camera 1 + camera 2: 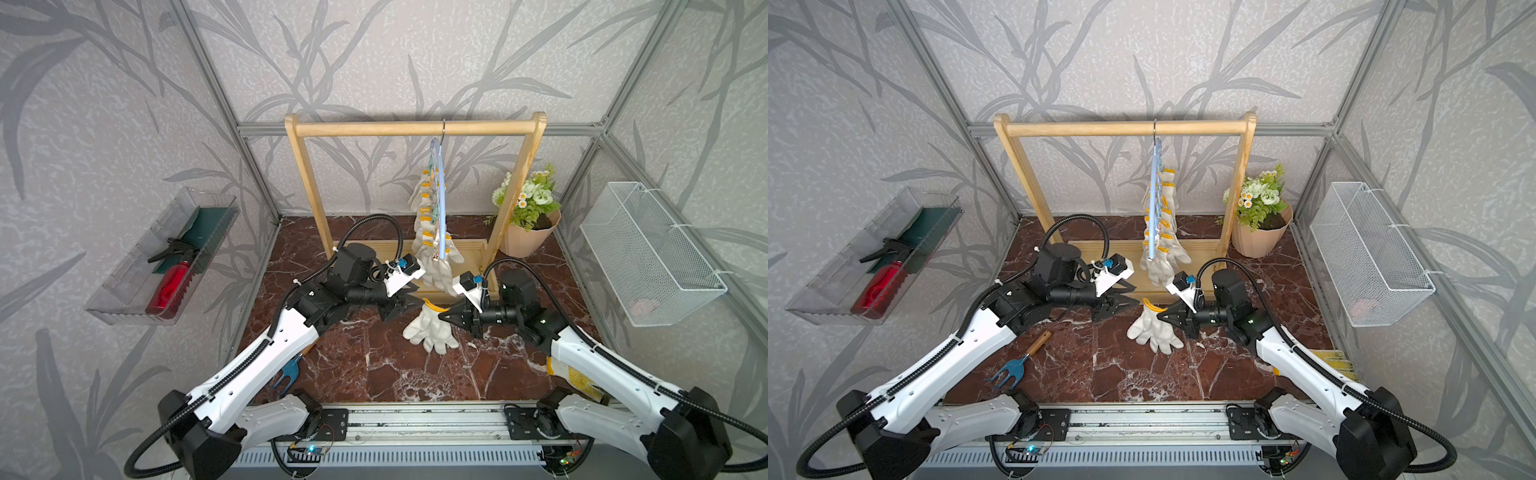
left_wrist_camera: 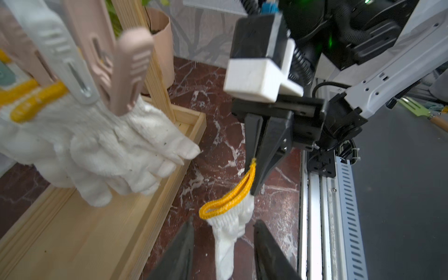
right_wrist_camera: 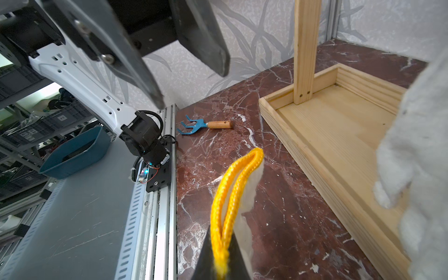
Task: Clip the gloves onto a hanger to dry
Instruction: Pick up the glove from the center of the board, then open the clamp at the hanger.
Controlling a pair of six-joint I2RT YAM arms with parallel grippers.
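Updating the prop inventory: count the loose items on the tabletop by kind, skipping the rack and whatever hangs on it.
white glove, cuff gripped by right end effector: 1
yellow-patterned glove: 1
hand rake: 1
potted plant: 1
Total: 4

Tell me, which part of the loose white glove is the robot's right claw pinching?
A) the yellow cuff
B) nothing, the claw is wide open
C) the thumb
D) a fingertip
A: in the left wrist view the right gripper is shut on the yellow cuff of the glove, and the glove's white fingers trail away below it.
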